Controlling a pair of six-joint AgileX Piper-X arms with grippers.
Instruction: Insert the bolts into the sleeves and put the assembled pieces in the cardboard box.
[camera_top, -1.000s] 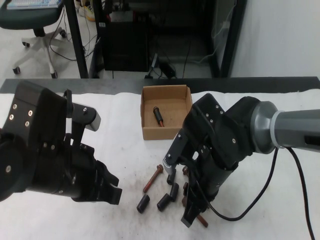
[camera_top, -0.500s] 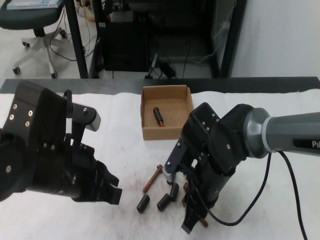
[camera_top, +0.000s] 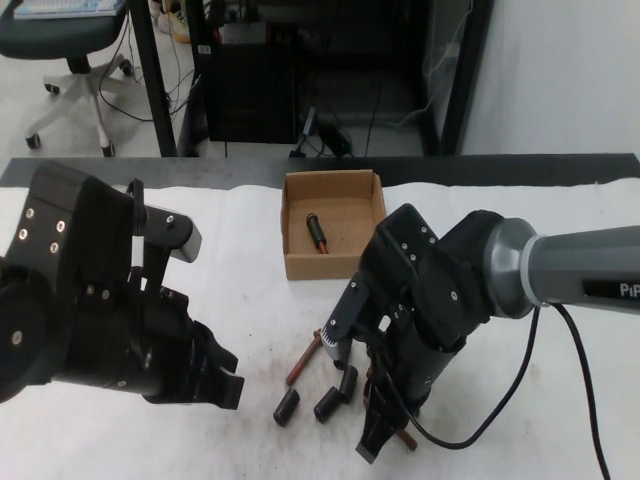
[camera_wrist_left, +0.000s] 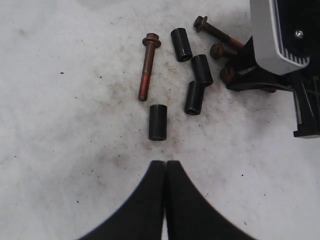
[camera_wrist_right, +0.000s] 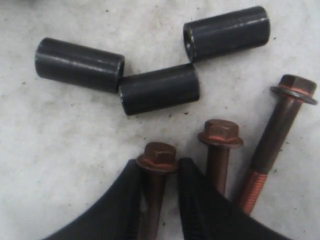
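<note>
Presently, the right gripper (camera_wrist_right: 159, 175) is seen clamped on the shank of a bolt (camera_wrist_right: 157, 156), whose hexagonal head stands just clear of the fingertips. A second bolt (camera_wrist_right: 218, 145) and a third bolt (camera_wrist_right: 277, 125) are laid just beside it on the white cloth (camera_wrist_right: 60, 150), heads pointing the same way. Beyond the heads, three black sleeves (camera_wrist_right: 159, 89) are found lying on their sides, two of them touching and the last just apart. The left gripper (camera_wrist_left: 165, 170) is held above the cloth with its fingers pressed together and nothing between them. A lone sleeve (camera_wrist_left: 158, 122) is placed just ahead of its tips, and a loose bolt (camera_wrist_left: 147, 67) is laid farther on, beside the cluster of sleeves. In the high view, the left gripper (camera_top: 215, 385) is shown well apart from the parts, while the right gripper (camera_top: 385, 435) is lowered among them. The cardboard box (camera_top: 320, 266) is set on the cloth beyond the parts, between the two arms, and one assembled piece (camera_top: 318, 233) is seen lying inside it.
</note>
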